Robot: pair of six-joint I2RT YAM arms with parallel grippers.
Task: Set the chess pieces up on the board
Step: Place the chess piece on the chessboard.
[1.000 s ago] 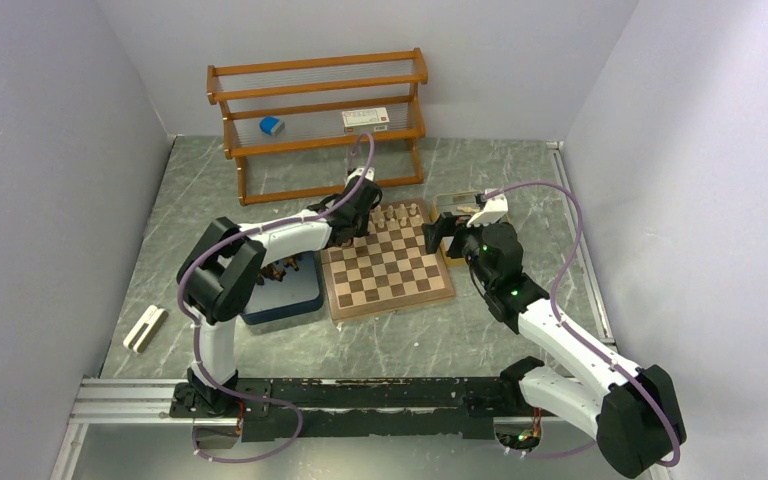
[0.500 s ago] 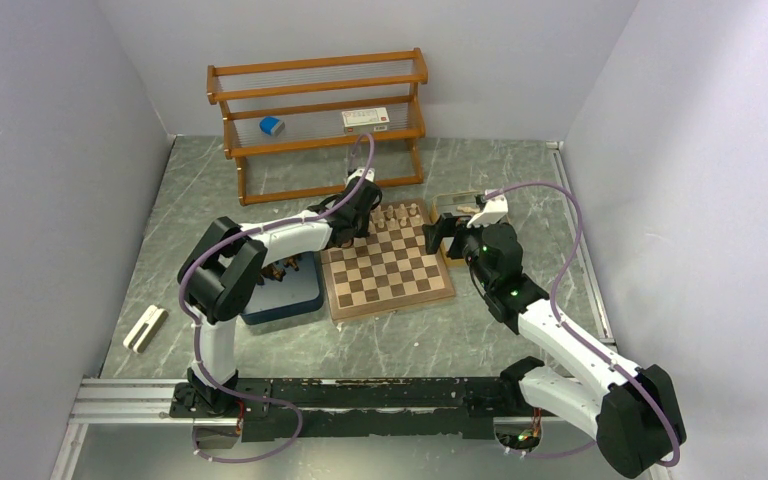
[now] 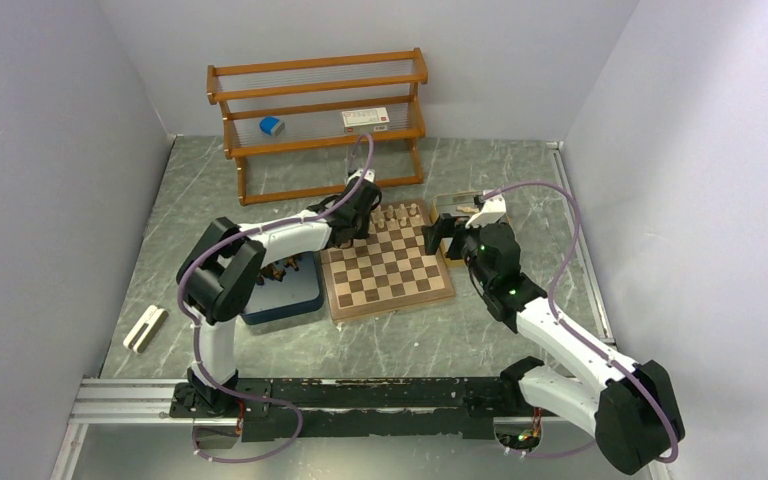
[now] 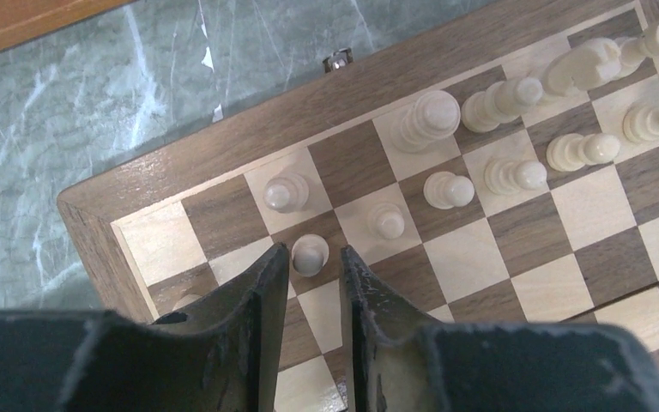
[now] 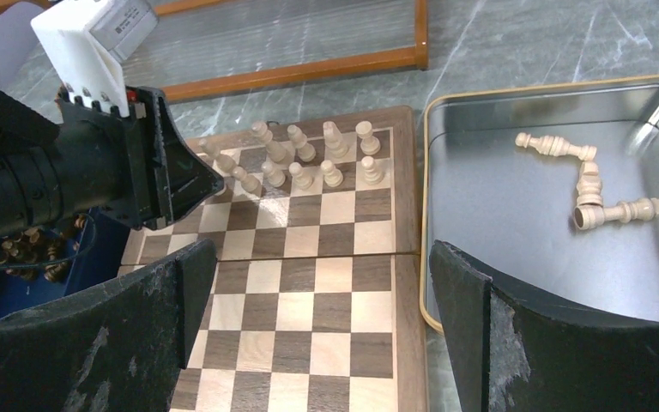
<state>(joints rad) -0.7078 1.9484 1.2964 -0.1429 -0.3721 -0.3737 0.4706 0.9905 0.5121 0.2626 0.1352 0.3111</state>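
Cream chess pieces (image 5: 588, 184) loose in yellow-rimmed tray (image 5: 515, 245), dark ones (image 3: 275, 270) in navy tray (image 3: 282, 310)

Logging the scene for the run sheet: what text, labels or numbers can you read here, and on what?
No text is legible.
White box on the shelf: print too small to read.
Grey label on the left arm's white wrist module: blurred.
Board: no markings seen.

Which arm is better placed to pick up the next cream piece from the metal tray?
Right. The right arm hangs by the metal tray, jaws wide open, with the lying cream pieces just ahead. The left arm is at the board's far left corner, jaws around a standing pawn.
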